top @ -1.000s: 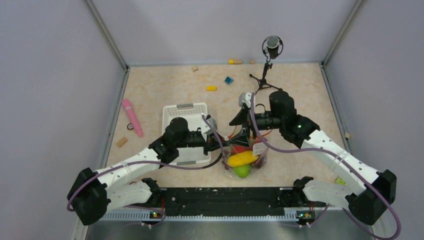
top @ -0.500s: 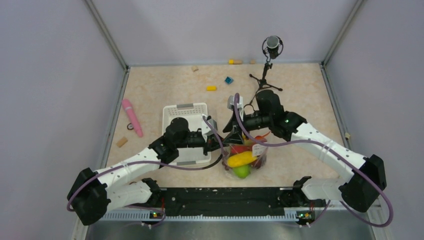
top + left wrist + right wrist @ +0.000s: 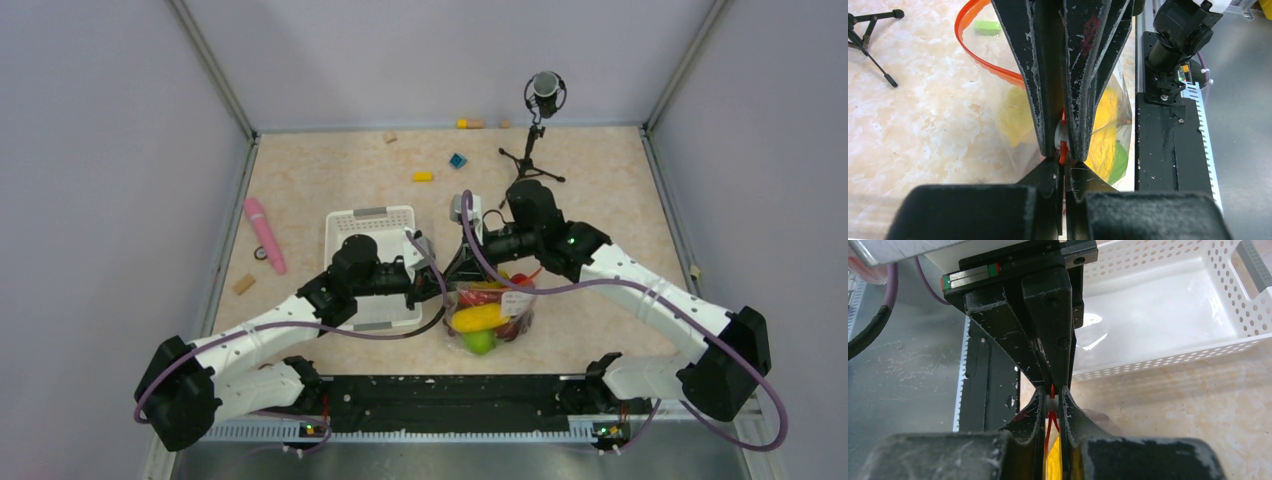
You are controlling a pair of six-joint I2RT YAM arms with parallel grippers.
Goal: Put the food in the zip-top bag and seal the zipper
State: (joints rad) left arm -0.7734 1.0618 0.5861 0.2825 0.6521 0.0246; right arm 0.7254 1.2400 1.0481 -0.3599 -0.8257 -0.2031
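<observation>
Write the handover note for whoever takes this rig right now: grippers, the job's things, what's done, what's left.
The left gripper is shut on the zipper near one end of the mouth.
The right gripper is shut on the zipper too, tip to tip with the left.
The zip-top bag sits right of the white basket, with the food inside: yellow, green and red pieces show.
Done: food bagged, as far as shows.
Left: the zipper bows open beyond the pinch; slide along it to seal.
</observation>
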